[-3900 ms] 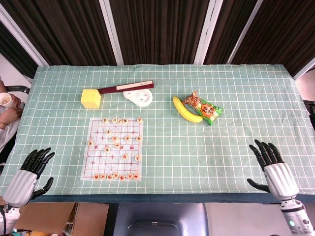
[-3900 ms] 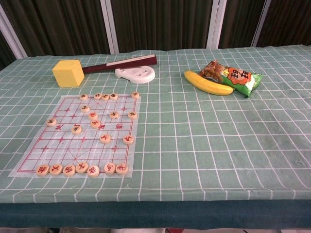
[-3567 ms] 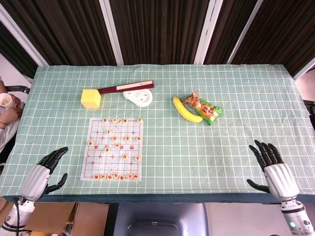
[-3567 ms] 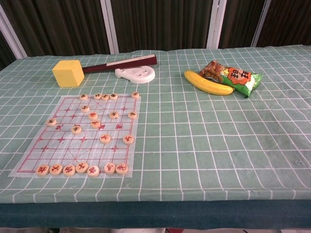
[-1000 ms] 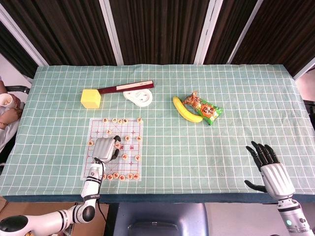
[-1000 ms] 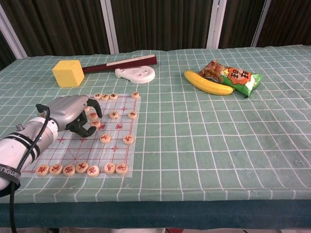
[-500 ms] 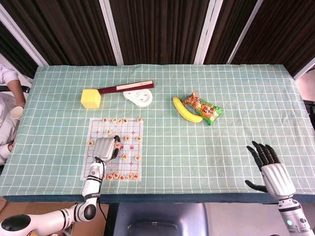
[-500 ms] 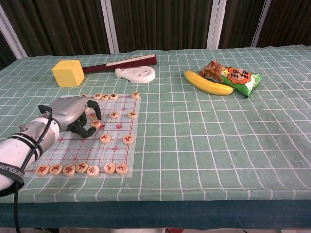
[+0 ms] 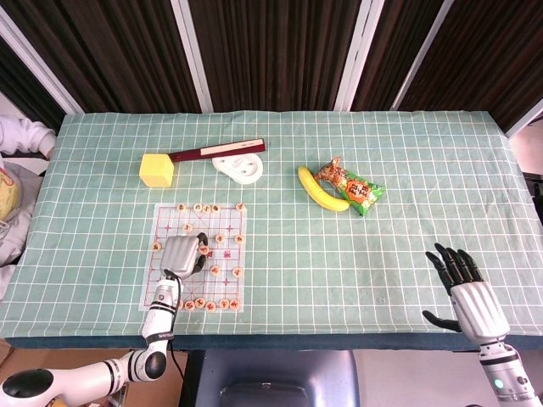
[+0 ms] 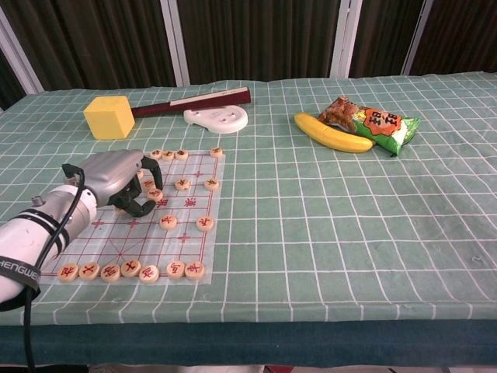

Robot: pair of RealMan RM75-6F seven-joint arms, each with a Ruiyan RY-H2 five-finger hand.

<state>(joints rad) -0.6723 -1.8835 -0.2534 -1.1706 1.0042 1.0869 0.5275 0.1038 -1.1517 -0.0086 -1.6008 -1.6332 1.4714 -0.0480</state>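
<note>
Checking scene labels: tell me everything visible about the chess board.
The chess board is a thin translucent sheet printed with a red grid, lying flat on the green checked cloth, near its left front. Round tan pieces with red or dark marks sit scattered on it, with a row along the near edge. The left hand is over its left-middle, fingers curled down among the pieces.

Far left there's a yellow block [image 9: 157,169] with a dark red folded fan [image 9: 217,150] and white plastic thing [image 9: 238,167] beside it. Banana [image 9: 321,189] touches a snack bag [image 9: 351,186] mid-table, all on green checked cloth [image 9: 339,254].
</note>
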